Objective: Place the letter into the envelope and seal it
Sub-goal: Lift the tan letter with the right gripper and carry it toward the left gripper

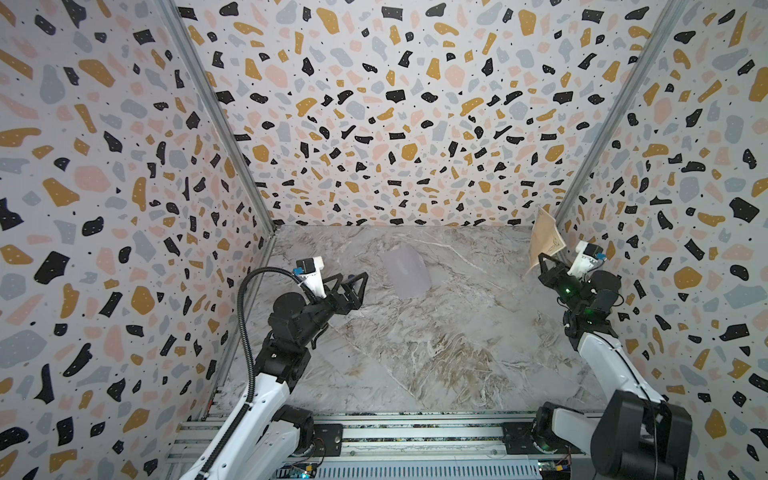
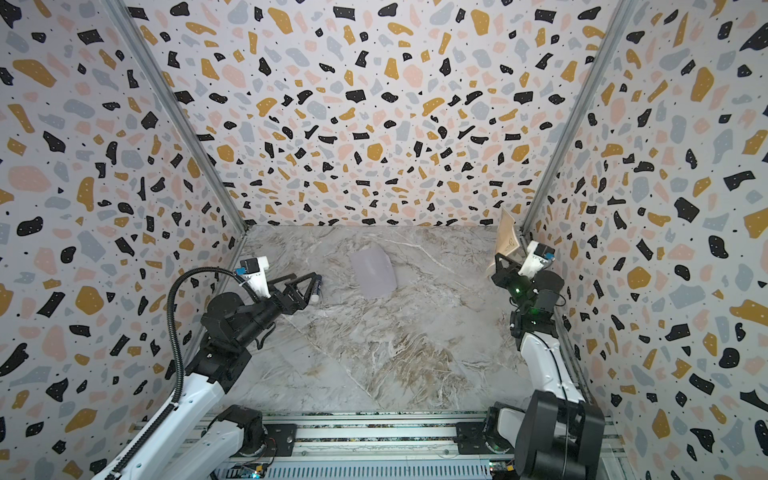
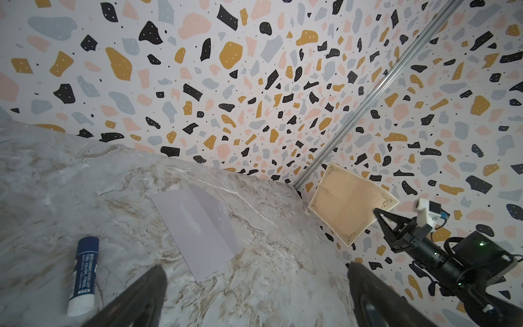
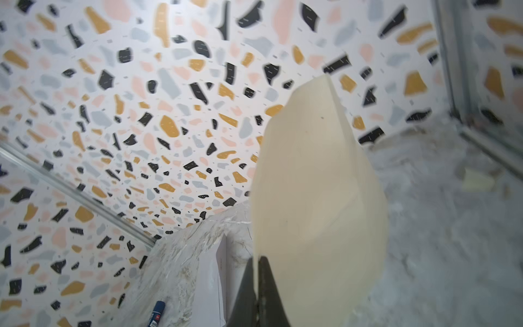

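Now, we note the right pincer (image 1: 541, 258) clamped shut on the lower edge of the tan, dark-bordered paper letter (image 1: 544, 239). It holds the sheet upright, clear of the grey marble surface (image 1: 436, 353), by the far right corner. The flat lavender-grey paper envelope (image 1: 405, 270) lies mid-surface, well apart to the letter's left, with its long axis running roughly away from the arm bases. The left pincer (image 1: 362, 290) hovers wide open and empty, nearer the envelope. We judge the letter must travel left and tip flat. We cannot tell which way the envelope's mouth faces.
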